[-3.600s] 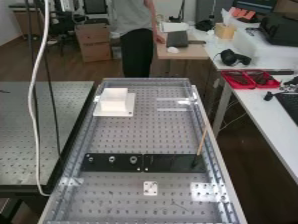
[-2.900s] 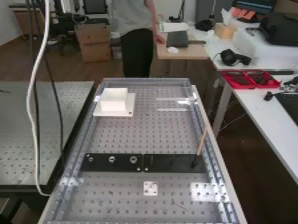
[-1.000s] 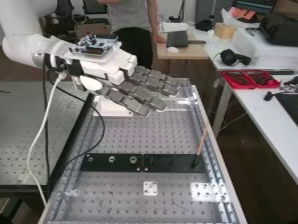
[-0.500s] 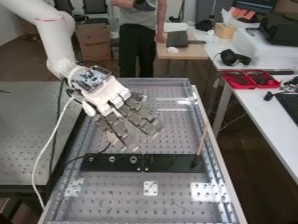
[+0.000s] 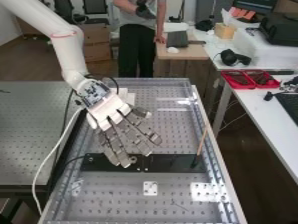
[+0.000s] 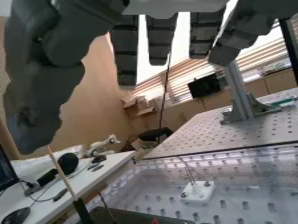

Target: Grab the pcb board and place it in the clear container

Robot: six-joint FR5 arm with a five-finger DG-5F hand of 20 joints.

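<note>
The perforated worktop (image 5: 113, 200) lies beneath the white arm (image 5: 70, 50). The hand (image 5: 108, 106) hangs over the dark panels (image 5: 176, 163), its fingers spread and pinching nothing. What may be the clear container (image 5: 174, 109) lies beyond them. A circuit board (image 5: 93, 92) sits on the hand's back; I cannot tell whether it is the one to grab. Smallest is a white plate (image 5: 151, 188) nearer the camera than the panels.
</note>
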